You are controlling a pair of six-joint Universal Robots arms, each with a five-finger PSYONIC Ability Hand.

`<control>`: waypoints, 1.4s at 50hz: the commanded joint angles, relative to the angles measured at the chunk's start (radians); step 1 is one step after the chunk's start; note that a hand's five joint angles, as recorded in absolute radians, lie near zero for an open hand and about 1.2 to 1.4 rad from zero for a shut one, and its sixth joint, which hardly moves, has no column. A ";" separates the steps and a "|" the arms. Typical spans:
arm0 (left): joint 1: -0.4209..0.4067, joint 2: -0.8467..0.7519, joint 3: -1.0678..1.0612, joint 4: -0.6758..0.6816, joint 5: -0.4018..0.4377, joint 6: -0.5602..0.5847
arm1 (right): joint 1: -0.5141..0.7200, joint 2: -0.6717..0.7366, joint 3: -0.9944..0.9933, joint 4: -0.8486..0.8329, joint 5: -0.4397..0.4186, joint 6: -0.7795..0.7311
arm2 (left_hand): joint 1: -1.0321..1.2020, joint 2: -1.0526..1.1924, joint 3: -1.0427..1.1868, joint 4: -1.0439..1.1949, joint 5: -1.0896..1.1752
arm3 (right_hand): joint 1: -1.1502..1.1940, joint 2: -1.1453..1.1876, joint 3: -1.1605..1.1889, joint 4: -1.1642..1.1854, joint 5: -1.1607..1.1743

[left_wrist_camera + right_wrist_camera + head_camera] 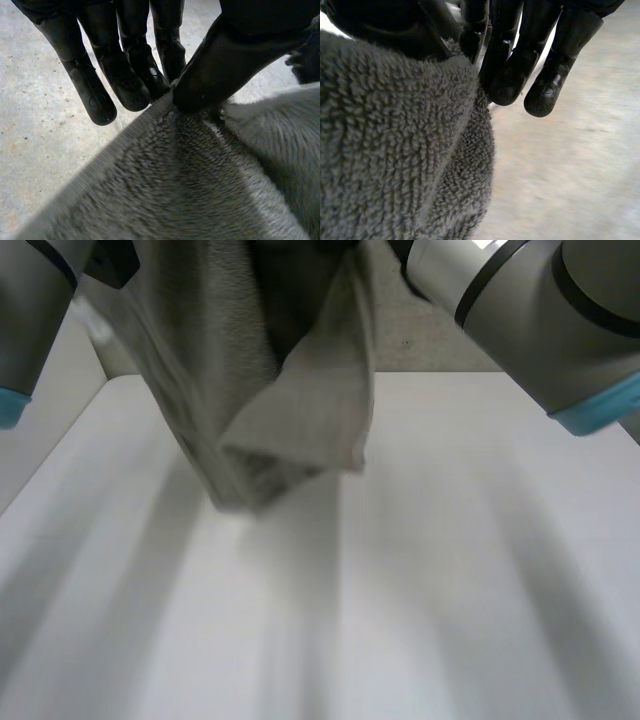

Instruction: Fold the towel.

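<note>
Above the white bench point(450, 590), the grey terry-cloth towel point(290, 420) hangs bunched between both arms, its lower folds low over the surface. The left hand point(230, 60) pinches the hemmed edge between thumb and fingers point(125, 80). The right hand point(507, 75) clamps a thick fold, fingers closed against thumb.

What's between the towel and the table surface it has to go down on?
Nothing visible. The towel hangs bunched from both hands: the left hand pinches its hemmed edge and the right hand pinches it too. The white table below it looks bare in the head view.
</note>
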 commanded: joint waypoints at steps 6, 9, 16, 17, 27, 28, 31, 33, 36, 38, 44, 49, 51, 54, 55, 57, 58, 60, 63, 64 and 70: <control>0.018 0.038 -0.539 0.013 0.167 0.074 | -0.023 -0.036 0.491 0.227 -0.001 -0.404 | 0.074 0.052 0.049 0.037 0.069 | 0.093 0.106 0.078 0.065 0.066; 0.018 0.023 -0.689 0.059 0.196 0.179 | -0.013 -0.036 0.597 0.246 0.084 -0.455 | 0.074 0.052 0.049 0.037 0.069 | 0.093 0.106 0.078 0.065 0.066; 0.023 -0.043 -0.871 0.178 0.187 0.388 | -0.004 -0.045 0.721 0.096 0.142 -0.333 | 0.074 0.052 0.049 0.037 0.069 | -0.162 -0.149 -0.178 -0.191 -0.189; 0.026 -0.054 -0.885 0.192 0.187 0.411 | -0.004 -0.051 0.741 0.062 0.150 -0.275 | 0.074 0.052 0.049 0.037 0.069 | -0.338 -0.326 -0.354 -0.367 -0.365; 0.050 -0.064 -0.886 0.197 0.161 0.413 | -0.004 -0.069 0.837 0.020 0.223 0.068 | 0.074 0.052 0.049 0.037 0.069 | -0.904 -0.891 -0.919 -0.932 -0.931; 0.053 -0.061 -0.883 0.195 0.153 0.413 | -0.003 -0.069 0.861 0.005 0.231 0.111 | 0.074 0.052 0.049 0.037 0.069 | -0.927 -0.914 -0.943 -0.956 -0.954; 0.055 -0.058 -0.877 0.195 0.143 0.413 | -0.010 -0.069 0.921 -0.044 0.245 0.193 | 0.074 0.052 0.049 0.037 0.069 | -0.948 -0.935 -0.964 -0.977 -0.975; 0.055 -0.058 -0.874 0.195 0.141 0.414 | -0.012 -0.074 0.952 -0.067 0.253 0.235 | 0.074 0.052 0.049 0.037 0.069 | -0.954 -0.941 -0.969 -0.982 -0.981; 0.053 -0.057 -0.868 0.197 0.141 0.414 | -0.018 -0.095 1.004 -0.095 0.274 0.316 | 0.074 0.052 0.049 0.037 0.069 | -0.957 -0.944 -0.972 -0.985 -0.984; 0.052 -0.057 -0.863 0.197 0.141 0.413 | -0.020 -0.109 1.032 -0.106 0.291 0.356 | 0.074 0.052 0.049 0.037 0.069 | -0.954 -0.941 -0.969 -0.982 -0.981; 0.053 -0.054 -0.854 0.197 0.130 0.395 | -0.036 -0.161 1.125 -0.162 0.381 0.444 | 0.074 0.052 0.049 0.037 0.069 | -0.936 -0.923 -0.952 -0.965 -0.963; 0.053 -0.055 -0.854 0.197 0.115 0.367 | -0.038 -0.158 1.182 -0.245 0.443 0.450 | 0.074 0.052 0.049 0.037 0.069 | -0.901 -0.888 -0.917 -0.930 -0.928; 0.053 -0.055 -0.856 0.195 0.115 0.358 | -0.036 -0.149 1.194 -0.277 0.455 0.453 | 0.074 0.052 0.049 0.037 0.069 | -0.869 -0.856 -0.884 -0.897 -0.896; 0.053 -0.055 -0.857 0.195 0.117 0.349 | -0.036 -0.114 1.206 -0.330 0.458 0.455 | 0.074 0.052 0.049 0.037 0.069 | -0.824 -0.812 -0.840 -0.853 -0.852; 0.053 -0.055 -0.857 0.195 0.117 0.349 | -0.035 -0.074 1.202 -0.348 0.455 0.458 | 0.074 0.052 0.049 0.037 0.069 | -0.816 -0.803 -0.832 -0.845 -0.843; 0.053 -0.055 -0.857 0.195 0.115 0.347 | -0.035 -0.039 1.193 -0.350 0.455 0.461 | 0.074 0.052 0.049 0.037 0.069 | -0.813 -0.800 -0.829 -0.842 -0.840; 0.053 -0.055 -0.859 0.197 0.115 0.347 | -0.030 -0.013 1.185 -0.350 0.455 0.471 | 0.074 0.052 0.049 0.037 0.069 | -0.801 -0.788 -0.817 -0.830 -0.828; 0.053 -0.054 -0.859 0.197 0.115 0.345 | -0.029 0.005 1.179 -0.348 0.454 0.496 | 0.074 0.052 0.049 0.037 0.069 | -0.775 -0.762 -0.791 -0.804 -0.802; 0.053 -0.054 -0.863 0.200 0.115 0.345 | -0.032 0.015 1.170 -0.348 0.445 0.571 | 0.074 0.052 0.049 0.037 0.069 | -0.672 -0.660 -0.688 -0.701 -0.699; 0.052 -0.054 -0.866 0.203 0.115 0.345 | -0.036 0.012 1.167 -0.348 0.438 0.612 | 0.074 0.052 0.049 0.037 0.069 | -0.620 -0.607 -0.635 -0.648 -0.647; 0.052 -0.054 -0.866 0.206 0.115 0.345 | -0.069 -0.008 1.167 -0.345 0.372 0.743 | 0.074 0.052 0.049 0.037 0.069 | -0.484 -0.471 -0.500 -0.513 -0.511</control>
